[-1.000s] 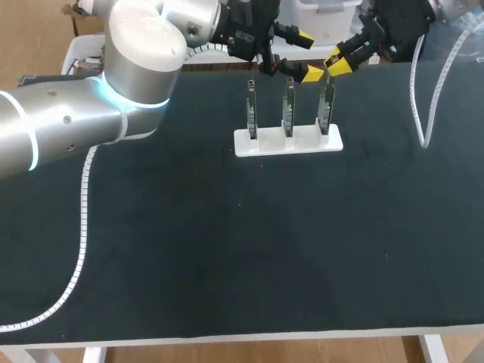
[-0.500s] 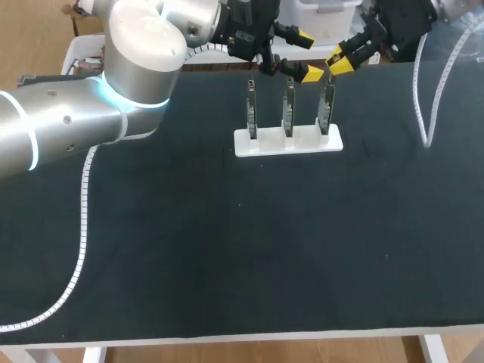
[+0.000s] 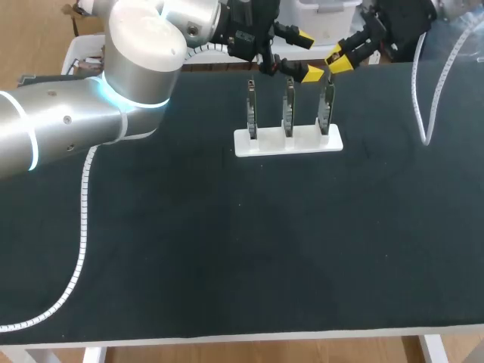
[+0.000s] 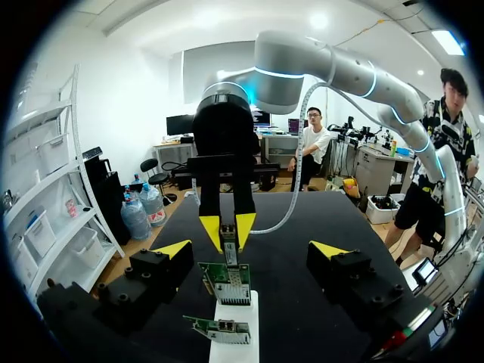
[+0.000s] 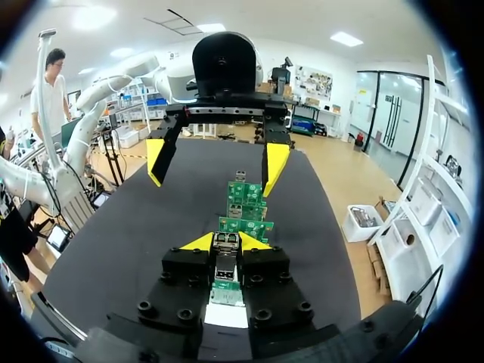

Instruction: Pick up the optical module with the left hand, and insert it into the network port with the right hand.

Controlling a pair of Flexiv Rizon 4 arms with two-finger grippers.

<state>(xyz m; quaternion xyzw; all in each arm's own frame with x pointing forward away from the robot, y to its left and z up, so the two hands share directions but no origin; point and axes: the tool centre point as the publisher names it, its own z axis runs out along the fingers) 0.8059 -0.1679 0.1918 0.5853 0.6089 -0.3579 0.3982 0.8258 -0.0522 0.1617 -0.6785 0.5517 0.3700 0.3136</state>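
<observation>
up near the top middle of the frame, the small metal plug is pinched between the yellow tips of the right claw. it sits just over the right-most green card of three standing in a white stand. the left claw is close beside it, spread wide and holding nothing. the plug looks light, hard and a bit slippery. i think it is best held by its flat sides near the back end and pushed in straight, because the card's port could bend.
</observation>
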